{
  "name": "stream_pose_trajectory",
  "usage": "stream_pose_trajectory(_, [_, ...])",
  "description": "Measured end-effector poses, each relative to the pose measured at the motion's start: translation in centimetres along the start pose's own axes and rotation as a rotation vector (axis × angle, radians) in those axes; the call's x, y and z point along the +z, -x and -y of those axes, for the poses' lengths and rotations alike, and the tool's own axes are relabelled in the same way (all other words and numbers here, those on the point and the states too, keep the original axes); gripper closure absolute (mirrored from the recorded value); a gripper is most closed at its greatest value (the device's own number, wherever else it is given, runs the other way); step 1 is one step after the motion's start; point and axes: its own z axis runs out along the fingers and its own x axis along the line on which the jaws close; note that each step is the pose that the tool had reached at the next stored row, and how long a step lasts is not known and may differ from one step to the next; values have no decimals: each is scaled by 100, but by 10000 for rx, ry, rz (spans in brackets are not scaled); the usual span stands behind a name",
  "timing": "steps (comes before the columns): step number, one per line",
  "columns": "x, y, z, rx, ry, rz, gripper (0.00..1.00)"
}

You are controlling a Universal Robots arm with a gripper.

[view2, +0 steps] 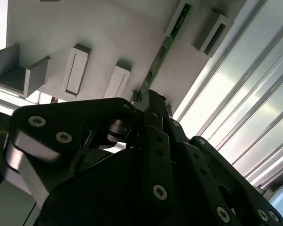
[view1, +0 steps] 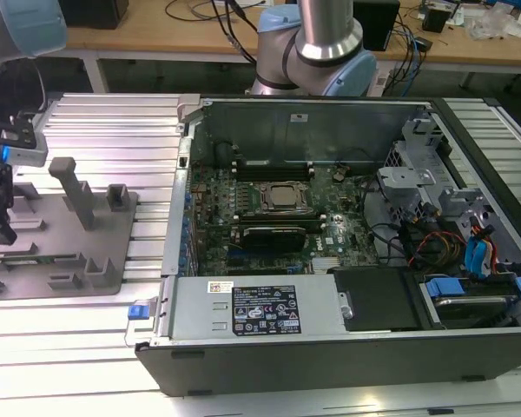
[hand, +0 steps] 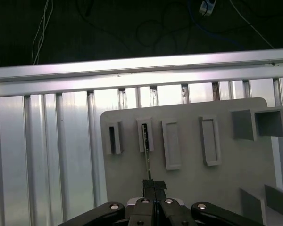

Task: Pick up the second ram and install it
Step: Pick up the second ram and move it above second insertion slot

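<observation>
The gripper (hand: 154, 184) is positioned over the grey holder plate (view1: 35, 217) at the exterior view's left, well apart from the open computer case (view1: 330, 347). The second ram (hand: 147, 160) stands on edge on the plate, its far end seated in a slotted block (hand: 145, 135). Its near end is met by the jaws, which are pressed together and pinch it.
</observation>
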Motion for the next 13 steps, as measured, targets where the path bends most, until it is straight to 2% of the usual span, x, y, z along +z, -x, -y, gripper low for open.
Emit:
stream_pose_trajectory(2, [35,-14,1,-8,0,0,92])
stream_pose_trajectory(4, [118,-21,4,-13,-1,1,92])
stream_pose_trajectory(6, [156,-22,6,-19,1,0,92])
stream_pose_trajectory(10, [157,-22,6,-27,0,-1,92])
stream_pose_trajectory(11, [157,-22,6,-28,0,-1,86])
stream_pose_trajectory(12, [157,-22,6,-28,0,-2,86])
stream_pose_trajectory(13, [157,-22,6,-29,0,-1,79])
